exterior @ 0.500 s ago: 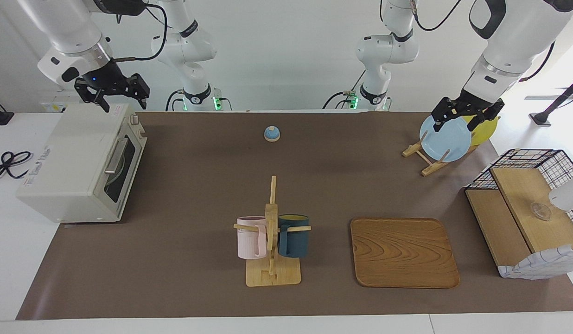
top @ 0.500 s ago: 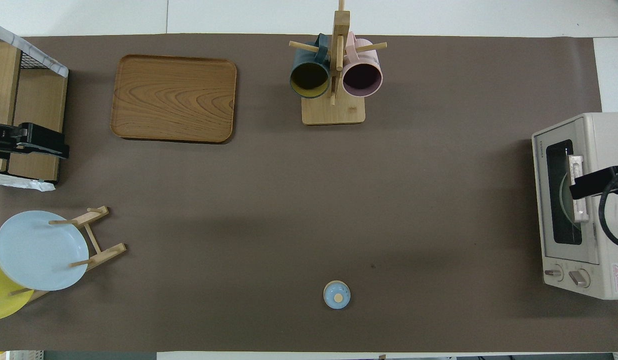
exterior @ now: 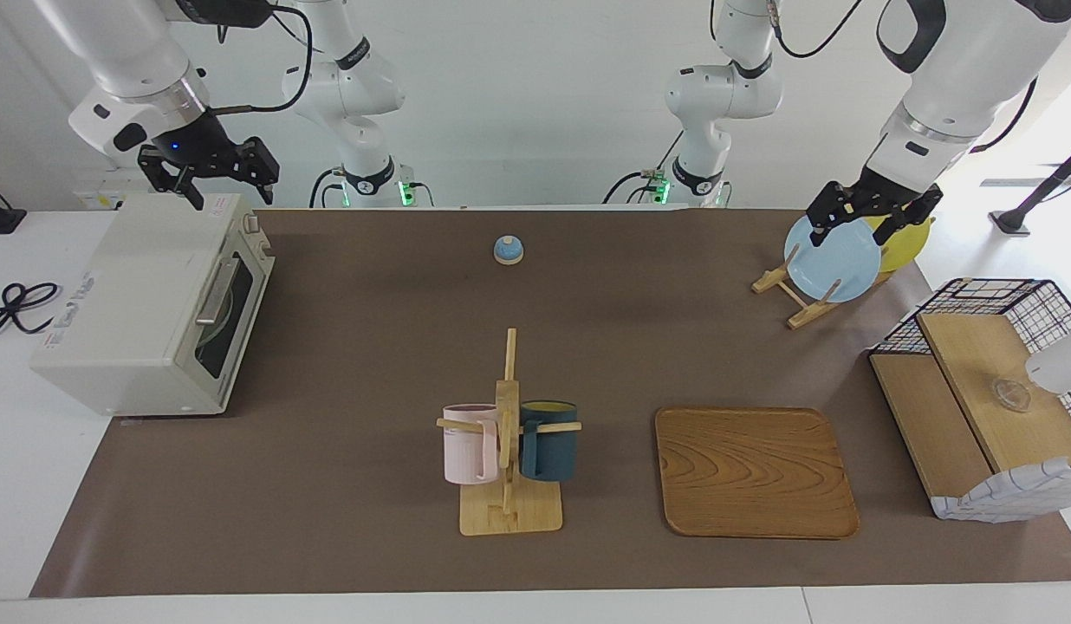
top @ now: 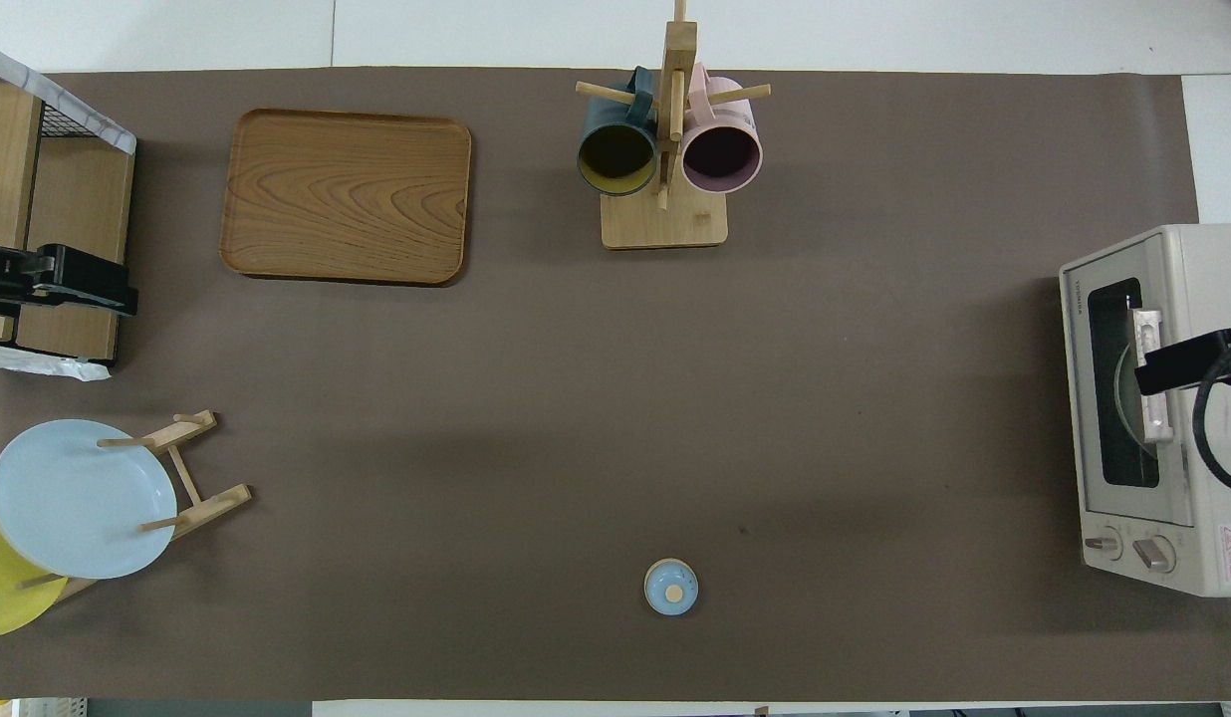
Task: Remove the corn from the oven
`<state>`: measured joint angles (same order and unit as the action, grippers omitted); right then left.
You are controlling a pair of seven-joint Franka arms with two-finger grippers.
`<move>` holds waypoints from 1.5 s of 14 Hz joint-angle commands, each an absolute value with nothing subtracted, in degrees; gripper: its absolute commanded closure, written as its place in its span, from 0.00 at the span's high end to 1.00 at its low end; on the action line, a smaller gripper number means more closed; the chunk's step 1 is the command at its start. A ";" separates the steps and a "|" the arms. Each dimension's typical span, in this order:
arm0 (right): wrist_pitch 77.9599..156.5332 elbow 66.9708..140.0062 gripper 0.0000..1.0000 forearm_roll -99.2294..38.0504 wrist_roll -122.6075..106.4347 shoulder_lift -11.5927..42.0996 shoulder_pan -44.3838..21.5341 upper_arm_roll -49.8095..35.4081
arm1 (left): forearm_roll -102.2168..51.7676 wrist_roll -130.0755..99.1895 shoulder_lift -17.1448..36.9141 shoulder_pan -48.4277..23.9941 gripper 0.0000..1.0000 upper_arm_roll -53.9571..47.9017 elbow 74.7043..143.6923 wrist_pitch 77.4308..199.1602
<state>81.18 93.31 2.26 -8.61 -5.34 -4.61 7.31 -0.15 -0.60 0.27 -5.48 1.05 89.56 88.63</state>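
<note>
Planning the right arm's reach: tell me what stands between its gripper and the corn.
The oven's closed glass door does. The right gripper, open, hangs above the oven's top near the middle. No corn shows through the glass, only a rounded dish. The door's bar handle is untouched.

White desk (exterior: 33, 485) with brown mat (exterior: 371, 329) covering most of it. Plain white wall (exterior: 535, 95) at the robots' end. Bright, even light.
</note>
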 commanded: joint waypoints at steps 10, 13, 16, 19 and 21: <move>91.64 104.38 0.00 1.23 -11.51 -8.35 -3.35 7.73 | -0.09 0.09 -0.79 -5.01 1.00 0.88 90.53 88.77; 100.78 112.04 0.00 2.63 -12.21 -8.79 -1.94 7.82 | -0.09 0.09 -0.79 -5.01 1.00 0.88 90.53 88.77; 105.28 114.61 0.00 6.15 -12.48 -7.83 -1.85 7.82 | -0.09 0.09 -0.79 -5.01 1.00 0.88 90.53 88.77; 107.13 114.70 0.00 8.79 -17.30 -6.07 0.34 7.82 | -0.09 0.09 -0.79 -4.92 1.00 0.88 90.53 88.77; 108.19 115.66 0.00 8.79 -17.49 -5.28 2.19 7.73 | -0.09 0.09 -0.79 -4.92 1.00 0.88 90.53 88.77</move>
<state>106.30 114.13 8.26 -15.47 -5.64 0.04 8.07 -0.15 -0.60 0.27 -5.48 1.05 89.56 88.63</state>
